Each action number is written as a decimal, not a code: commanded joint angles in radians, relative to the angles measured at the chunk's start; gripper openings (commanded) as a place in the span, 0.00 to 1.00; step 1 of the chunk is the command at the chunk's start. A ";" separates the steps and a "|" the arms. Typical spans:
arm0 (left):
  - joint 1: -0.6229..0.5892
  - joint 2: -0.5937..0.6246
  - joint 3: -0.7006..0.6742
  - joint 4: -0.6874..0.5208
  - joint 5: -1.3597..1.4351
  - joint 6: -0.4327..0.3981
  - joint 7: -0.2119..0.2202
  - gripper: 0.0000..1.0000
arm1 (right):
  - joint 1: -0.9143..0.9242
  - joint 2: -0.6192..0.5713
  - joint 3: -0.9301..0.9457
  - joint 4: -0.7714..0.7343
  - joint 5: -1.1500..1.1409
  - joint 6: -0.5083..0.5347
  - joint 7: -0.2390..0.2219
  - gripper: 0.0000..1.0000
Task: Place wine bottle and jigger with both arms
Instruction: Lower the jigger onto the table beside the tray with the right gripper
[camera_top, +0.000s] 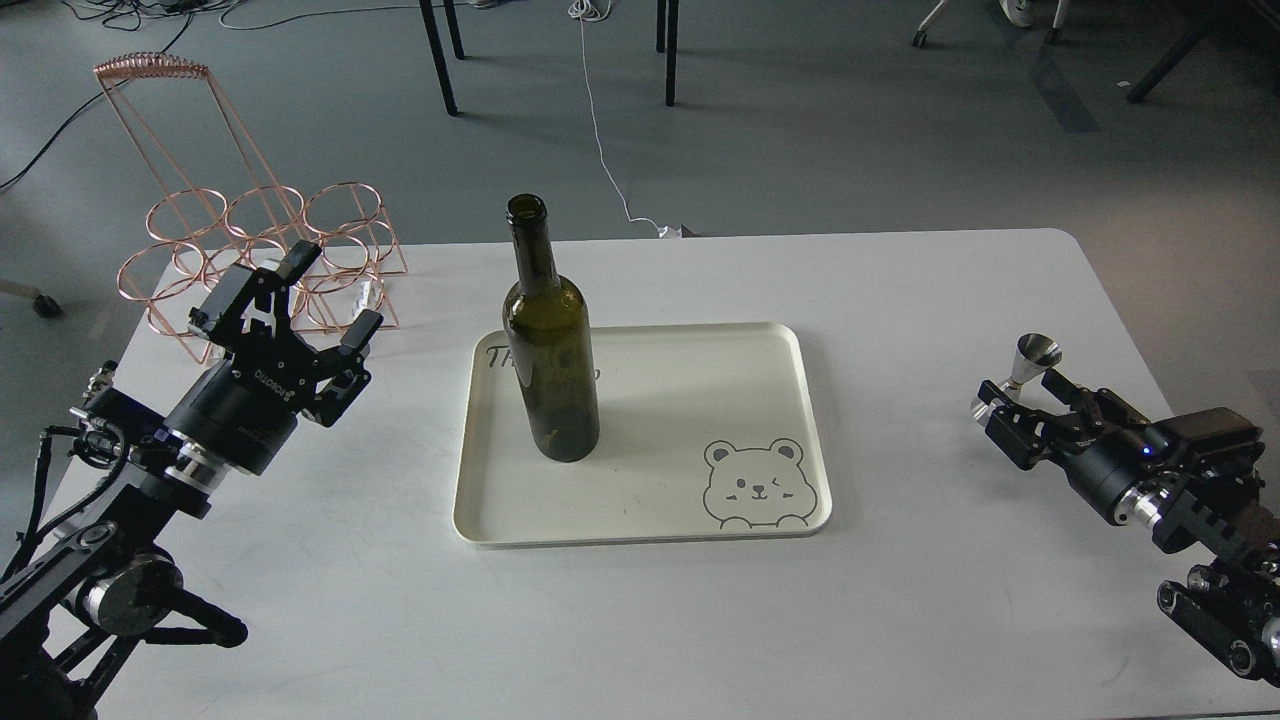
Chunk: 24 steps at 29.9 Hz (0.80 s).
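A: From the head view, where do things stand?

B: The wine bottle (549, 345) stands upright on the left part of the cream tray (790, 420), so that half looks done. The left gripper (305, 305) hangs well left of it, fingers spread wide and holding nothing, near the copper rack (260, 250).

A: And the jigger (1030, 362)?

B: Upright on the white table (900, 620), far to the right, with the right gripper (1020, 395) set around its lower cone (whether the fingers already pinch it, I cannot tell).

A: So how to do it well?

B: I'd grip at the waist, lift straight, keep it level, and set it on the tray's bare right side, clear of the bottle.
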 joint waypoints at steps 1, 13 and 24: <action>0.000 0.000 0.000 0.000 0.002 0.000 0.000 0.98 | -0.065 -0.071 0.012 0.086 0.001 0.000 0.000 0.93; 0.008 -0.050 -0.011 0.000 0.011 -0.002 0.000 0.98 | -0.261 -0.347 0.038 0.522 0.170 0.000 0.000 0.96; 0.012 -0.043 -0.014 0.000 0.045 -0.002 0.000 0.98 | -0.263 -0.493 0.006 0.935 0.593 0.000 0.000 0.96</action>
